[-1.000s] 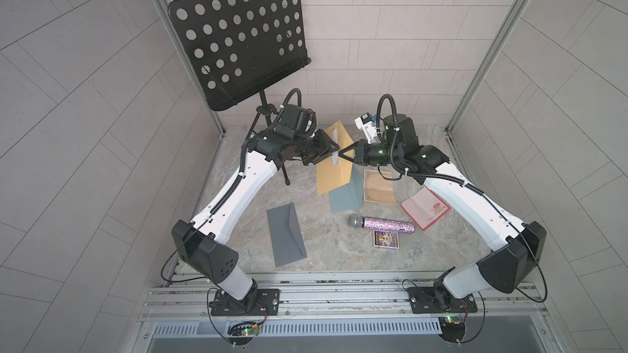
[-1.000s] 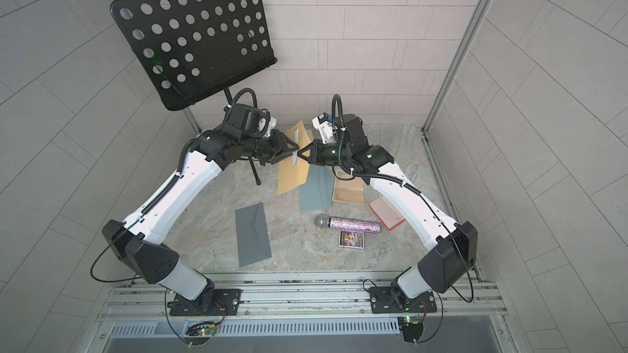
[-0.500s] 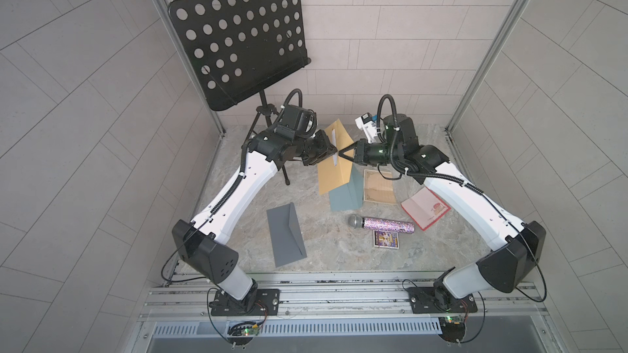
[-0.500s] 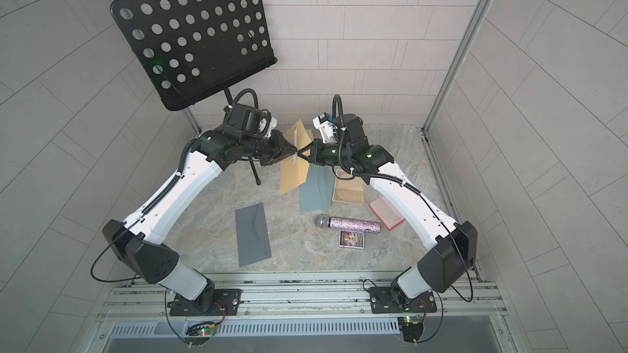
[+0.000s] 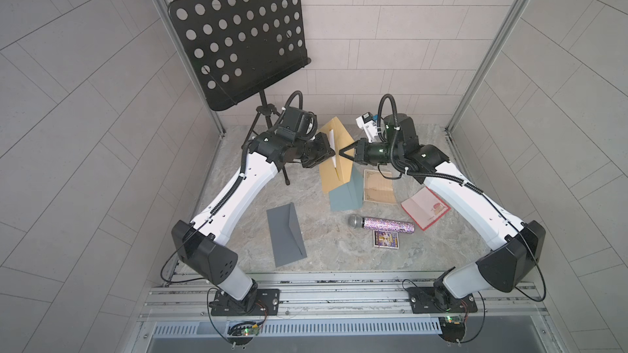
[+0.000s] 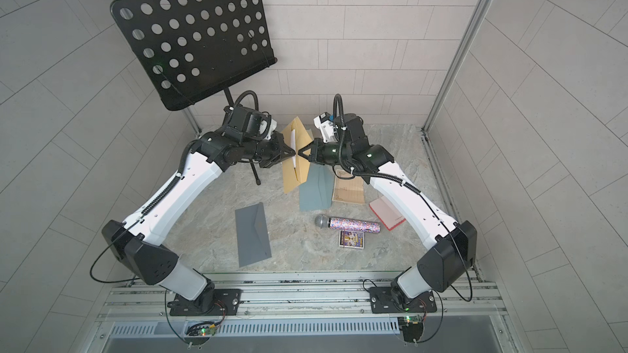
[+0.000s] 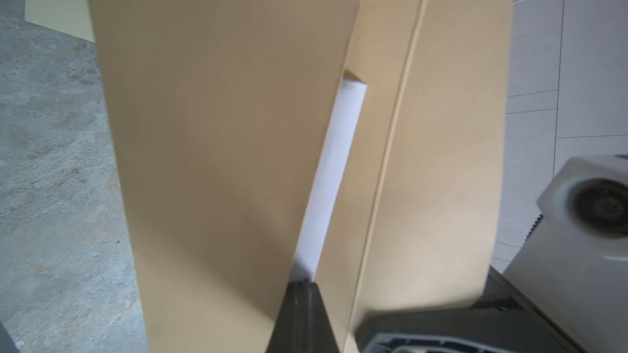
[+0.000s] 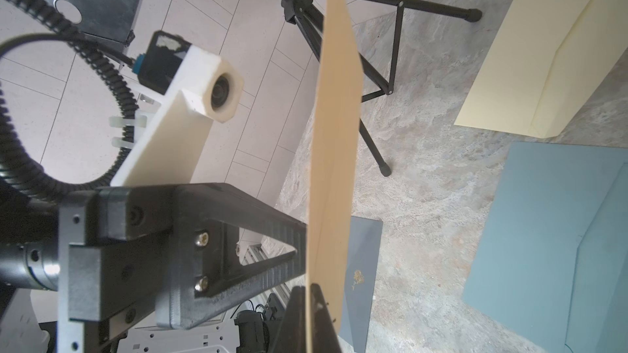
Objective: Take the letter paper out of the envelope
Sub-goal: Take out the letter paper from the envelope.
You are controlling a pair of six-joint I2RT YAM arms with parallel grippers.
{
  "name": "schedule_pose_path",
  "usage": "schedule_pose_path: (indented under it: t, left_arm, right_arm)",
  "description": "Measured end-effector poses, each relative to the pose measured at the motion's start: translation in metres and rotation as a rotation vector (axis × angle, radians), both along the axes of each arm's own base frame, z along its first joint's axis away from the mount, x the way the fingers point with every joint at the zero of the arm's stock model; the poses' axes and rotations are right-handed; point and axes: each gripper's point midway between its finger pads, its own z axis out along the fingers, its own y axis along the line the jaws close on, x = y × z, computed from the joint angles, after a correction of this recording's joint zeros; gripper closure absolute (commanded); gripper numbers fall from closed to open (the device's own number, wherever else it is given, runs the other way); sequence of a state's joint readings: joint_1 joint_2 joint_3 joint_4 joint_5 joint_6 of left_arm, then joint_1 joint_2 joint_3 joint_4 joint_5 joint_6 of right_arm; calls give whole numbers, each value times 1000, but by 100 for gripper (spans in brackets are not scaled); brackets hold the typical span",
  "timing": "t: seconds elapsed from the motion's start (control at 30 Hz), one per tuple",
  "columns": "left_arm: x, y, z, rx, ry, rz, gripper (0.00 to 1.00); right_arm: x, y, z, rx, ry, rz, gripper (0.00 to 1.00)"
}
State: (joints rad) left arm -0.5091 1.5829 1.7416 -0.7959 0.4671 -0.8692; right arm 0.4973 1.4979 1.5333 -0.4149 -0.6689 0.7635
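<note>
White letter paper (image 7: pixel 334 171) sits inside the tan paper envelope (image 5: pixel 331 178), which is held on edge above the grey stone-patterned table (image 5: pixel 323 256) between my arms. Only a narrow strip of it shows in the open mouth. My right gripper (image 8: pixel 307 292) is clamped on the envelope's edge, and my left gripper (image 7: pixel 303 286) is pinched shut on the exposed paper. I'd draw the left straight back from the right, slowly, gripping paper alone. The strip's long axis follows the envelope's, running back-to-front in both top views, and the mouth faces my left arm.
</note>
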Motion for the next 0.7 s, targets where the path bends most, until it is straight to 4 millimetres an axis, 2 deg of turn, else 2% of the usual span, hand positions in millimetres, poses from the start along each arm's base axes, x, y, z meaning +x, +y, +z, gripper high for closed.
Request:
schedule_pose_path:
  t: [0.17,0.3,0.53,0.7]
  left_arm:
    - [-2,5,-6,37,5,-2,87]
    - [-5,6,-9,56,11,-6,84]
    - [-9,8,-9,86,1,-19,60]
    - [-11,8,-10,103,1,-25,50]
  right_arm:
    - [-3,0,-4,-13,11,8,100]
    - [-6,2,-6,-27,11,15,100]
    - [-10,2,2,-65,-13,8,100]
    - [-13,7,3,-88,-21,8,100]
